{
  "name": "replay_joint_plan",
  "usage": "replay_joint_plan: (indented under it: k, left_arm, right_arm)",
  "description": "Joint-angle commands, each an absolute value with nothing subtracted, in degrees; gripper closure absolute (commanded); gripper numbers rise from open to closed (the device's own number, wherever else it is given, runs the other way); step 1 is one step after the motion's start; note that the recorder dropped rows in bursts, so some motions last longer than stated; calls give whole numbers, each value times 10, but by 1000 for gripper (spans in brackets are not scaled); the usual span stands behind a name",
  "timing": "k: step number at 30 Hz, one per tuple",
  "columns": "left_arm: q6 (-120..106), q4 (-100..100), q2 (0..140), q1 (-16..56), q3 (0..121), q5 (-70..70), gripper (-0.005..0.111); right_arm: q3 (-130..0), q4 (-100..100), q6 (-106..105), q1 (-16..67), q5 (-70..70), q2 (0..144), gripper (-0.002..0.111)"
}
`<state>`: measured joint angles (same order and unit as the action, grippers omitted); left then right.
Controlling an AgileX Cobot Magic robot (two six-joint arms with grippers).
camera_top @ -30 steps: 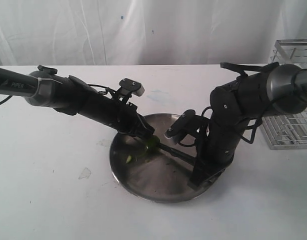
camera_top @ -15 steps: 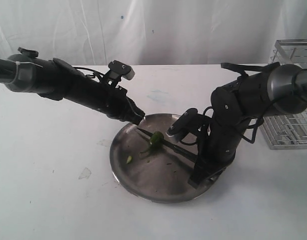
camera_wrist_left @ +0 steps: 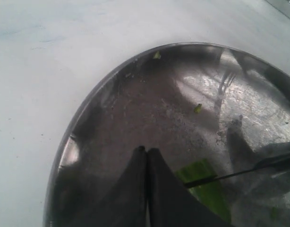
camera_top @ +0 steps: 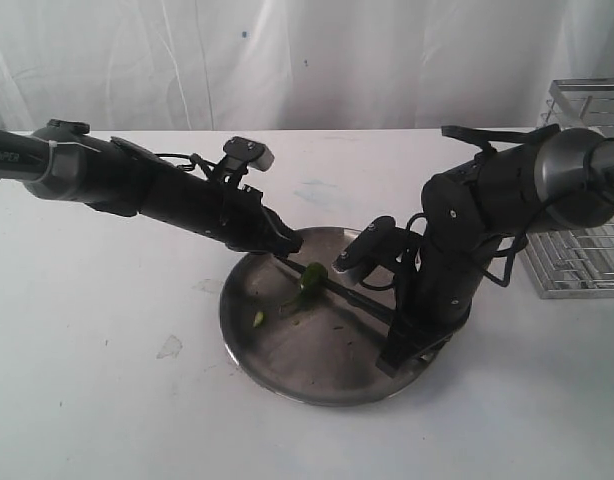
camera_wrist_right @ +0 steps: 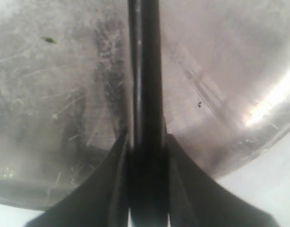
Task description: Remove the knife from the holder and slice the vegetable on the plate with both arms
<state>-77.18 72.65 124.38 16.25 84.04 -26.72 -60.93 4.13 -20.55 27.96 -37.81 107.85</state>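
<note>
The steel plate [camera_top: 287,370] lies at the table's middle. On it rests the dark green vegetable [camera_top: 312,277], with the knife [camera_top: 359,300] lying across it, blade tip pointing to the far left. My right gripper [camera_top: 399,330] is shut on the knife's black handle over the plate's right side; in the right wrist view the knife [camera_wrist_right: 145,71] runs straight out between its fingers [camera_wrist_right: 112,179]. My left gripper [camera_top: 289,243] is shut and empty, hovering at the plate's far-left rim just short of the vegetable [camera_wrist_left: 208,191]. The knife [camera_wrist_left: 239,174] shows there as a thin dark line.
The wire-grid holder [camera_top: 585,200] stands at the right edge of the table, behind my right arm. A tiny green slice [camera_top: 257,318] lies on the plate's left part, and other green bits [camera_wrist_left: 197,108] dot its surface. A small smear [camera_top: 170,346] marks the white table at the left.
My left gripper rose away from the vegetable, then edged slightly toward it again. The right gripper and knife barely moved.
</note>
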Motion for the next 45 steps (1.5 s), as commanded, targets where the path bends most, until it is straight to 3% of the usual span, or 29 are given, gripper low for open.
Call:
replay_joint_plan:
  k: [1,45]
  left_arm:
    - [-782,745,1245,162,837,-273,107]
    - [-778,740,1274,162,806,-315,107]
  right_arm:
    - [-607,49,-201,274,-381,1081,108]
    - [-607,102,-185,274,-311,1081,108]
